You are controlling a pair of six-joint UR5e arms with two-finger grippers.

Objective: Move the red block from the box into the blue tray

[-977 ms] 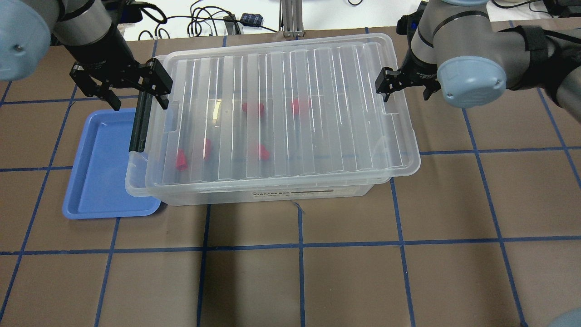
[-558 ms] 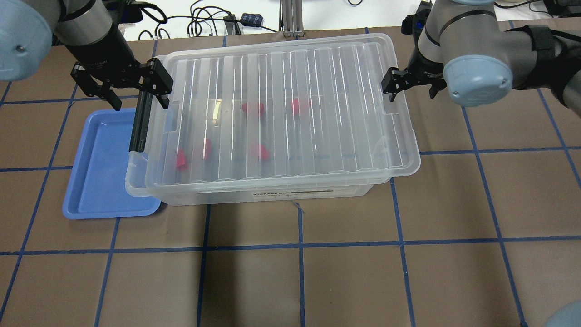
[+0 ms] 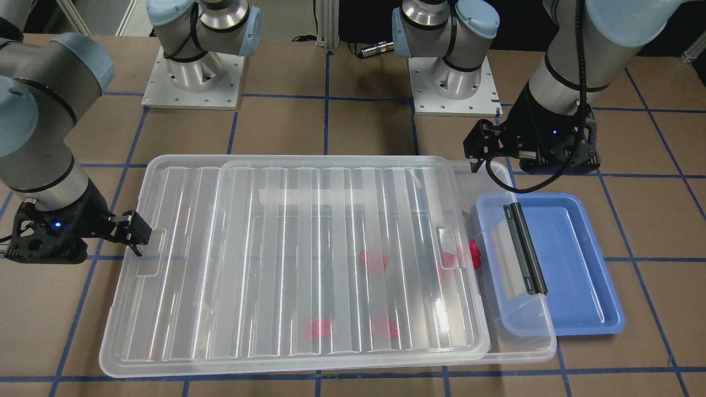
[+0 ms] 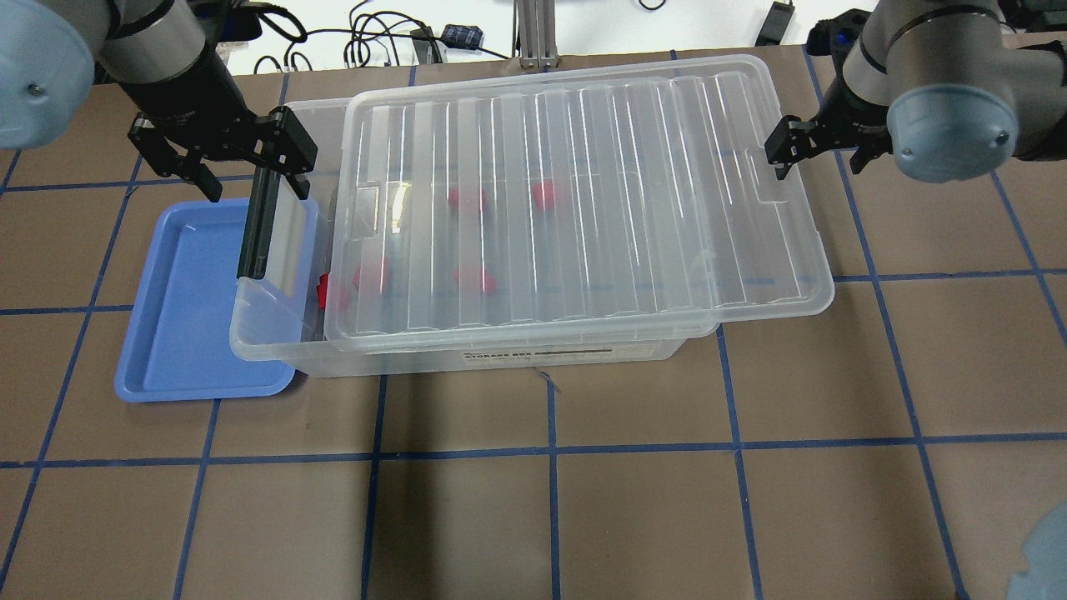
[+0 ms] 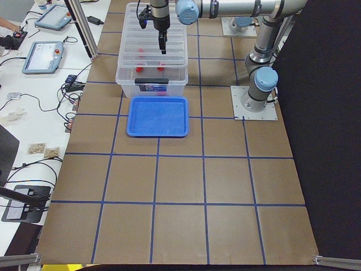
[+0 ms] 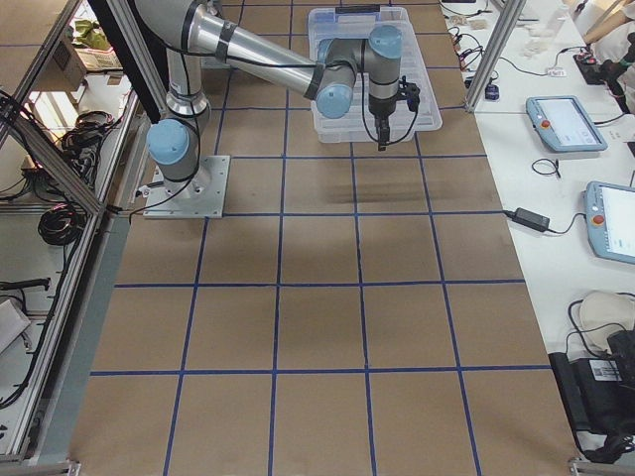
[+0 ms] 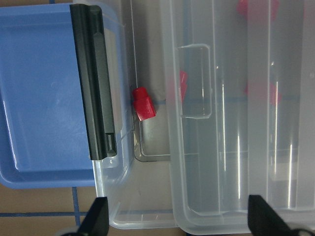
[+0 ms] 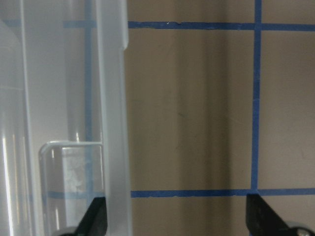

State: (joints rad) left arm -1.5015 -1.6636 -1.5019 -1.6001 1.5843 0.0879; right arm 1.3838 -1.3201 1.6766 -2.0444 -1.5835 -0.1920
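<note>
The clear box point(image 4: 500, 358) holds several red blocks under its ribbed lid point(image 4: 583, 167). The lid sits shifted toward my right, leaving the box's left end uncovered. One red block point(image 4: 321, 290) lies bare there, also in the left wrist view point(image 7: 143, 103) and the front view point(image 3: 474, 255). The blue tray point(image 4: 183, 317) lies empty beside the box's left end, partly under it. My left gripper point(image 4: 254, 179) is open above the box's left end. My right gripper point(image 4: 821, 154) is open, one finger at the lid's right rim point(image 8: 113, 123).
The black latch bar point(image 4: 257, 225) stands up at the box's left end, over the tray's edge point(image 7: 93, 83). Brown table with blue grid tape point(image 4: 550, 450) stretches in front of the box. Cables lie behind the table's far edge.
The lid has slid toward my right together with my right gripper, uncovering the box's left end and one red block. My left arm has not moved.
</note>
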